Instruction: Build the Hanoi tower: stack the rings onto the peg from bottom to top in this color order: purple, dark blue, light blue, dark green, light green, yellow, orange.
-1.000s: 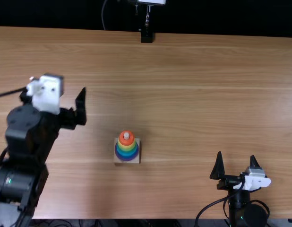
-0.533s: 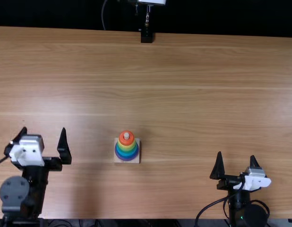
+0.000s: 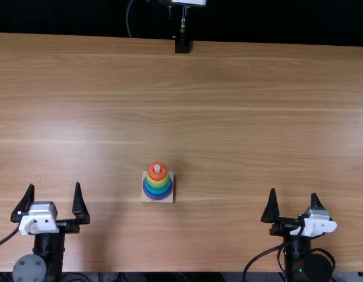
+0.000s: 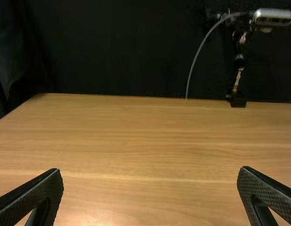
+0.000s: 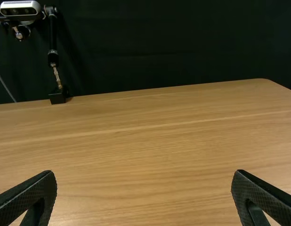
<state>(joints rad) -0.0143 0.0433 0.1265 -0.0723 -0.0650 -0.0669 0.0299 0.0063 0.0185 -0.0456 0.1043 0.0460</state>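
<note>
**Tower up, hands off**

Left claw (image 3: 54, 185): released, fingers wide, nothing between them, near the counter's (image 3: 228, 135) close edge. Middle-left: rings (image 3: 157, 185) stacked on the peg (image 3: 157, 168), orange on top, yellow under, purple at the base (image 3: 170, 200). Can't part both greens from here. Looks finished to me; best done by leaving it alone, retreating wide, never sweeping across. Right claw (image 3: 293, 192): also released, empty, well apart from the tower. I'd park it there.

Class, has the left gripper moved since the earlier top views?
Yes. Judged against the ring tower, the left gripper has drawn back toward the near table edge.
</note>
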